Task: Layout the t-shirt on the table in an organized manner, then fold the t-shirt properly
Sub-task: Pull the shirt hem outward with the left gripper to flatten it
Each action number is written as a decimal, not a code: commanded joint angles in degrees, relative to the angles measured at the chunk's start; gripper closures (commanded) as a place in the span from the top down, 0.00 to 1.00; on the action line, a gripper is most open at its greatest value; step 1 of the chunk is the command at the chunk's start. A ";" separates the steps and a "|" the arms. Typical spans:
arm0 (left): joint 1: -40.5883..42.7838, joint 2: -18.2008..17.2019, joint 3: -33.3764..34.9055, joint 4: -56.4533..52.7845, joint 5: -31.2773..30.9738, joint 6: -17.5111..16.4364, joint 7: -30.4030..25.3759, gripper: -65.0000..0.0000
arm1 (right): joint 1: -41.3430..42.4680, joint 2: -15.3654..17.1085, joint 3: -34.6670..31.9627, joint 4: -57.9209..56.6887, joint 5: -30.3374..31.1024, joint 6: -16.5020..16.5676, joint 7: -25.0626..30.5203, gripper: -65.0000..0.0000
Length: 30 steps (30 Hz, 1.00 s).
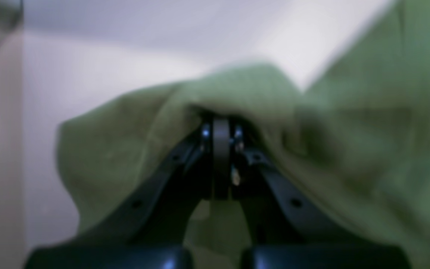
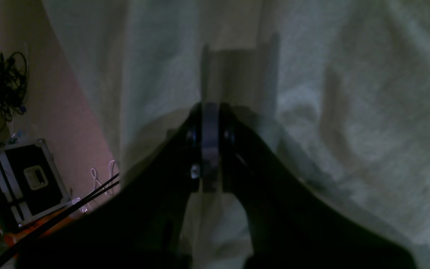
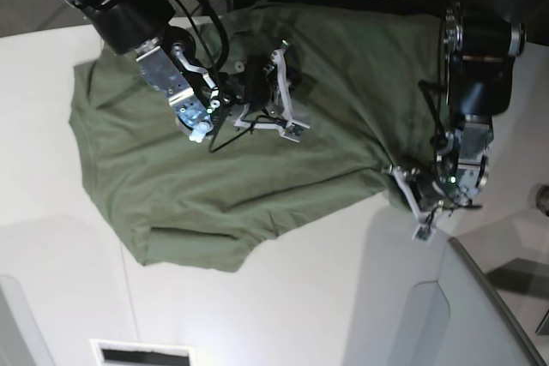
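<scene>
Rumpled olive t-shirt (image 3: 257, 126) spread on white table (image 3: 326, 297), left jaws pinching its fabric

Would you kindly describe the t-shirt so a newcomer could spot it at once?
Find the white table filling the base view. The t-shirt lies spread and rumpled across its top half, between both arms. It is the only olive-green cloth there.

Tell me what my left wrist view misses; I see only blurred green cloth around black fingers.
Observer: The base view shows the olive-green cotton t-shirt spread crumpled over the large white table.
Operator: Report the left gripper.
Observer: The left gripper pinches the shirt's edge nearest the grey angled panel.
Operator: Report the right gripper.
Observer: The right gripper is shut, empty, above mid-shirt.
</scene>
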 commanded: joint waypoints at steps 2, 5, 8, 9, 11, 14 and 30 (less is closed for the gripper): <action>-5.45 -0.33 -0.33 -3.85 2.52 0.76 -4.63 0.00 | -0.78 0.69 -0.21 -0.48 -4.37 -1.47 -3.88 0.03; -10.63 1.26 -0.33 -10.79 6.21 3.83 -10.35 0.00 | -1.39 2.10 -0.12 -0.39 -4.28 -1.47 -3.88 0.03; -15.56 2.75 -0.33 -16.86 7.71 4.27 -14.48 0.00 | -1.66 2.45 -0.03 -0.39 -4.37 -1.47 -3.88 0.03; -16.88 3.10 -0.42 -18.26 7.71 4.27 -15.18 0.00 | -1.92 3.06 -0.03 -0.39 -4.28 -1.47 -3.88 0.03; -18.63 3.98 -0.77 -18.88 7.71 4.27 -15.36 0.00 | -1.83 3.15 -0.03 -0.39 -4.28 -1.47 -3.88 0.03; -18.90 5.39 -0.33 -17.03 7.71 4.27 -13.78 0.00 | -1.48 3.15 -0.03 -0.39 -4.28 -1.47 -3.88 0.03; 20.57 -3.23 -1.12 29.56 -0.82 4.01 7.23 0.00 | -0.51 3.41 0.05 13.23 -4.46 -1.91 -6.34 0.03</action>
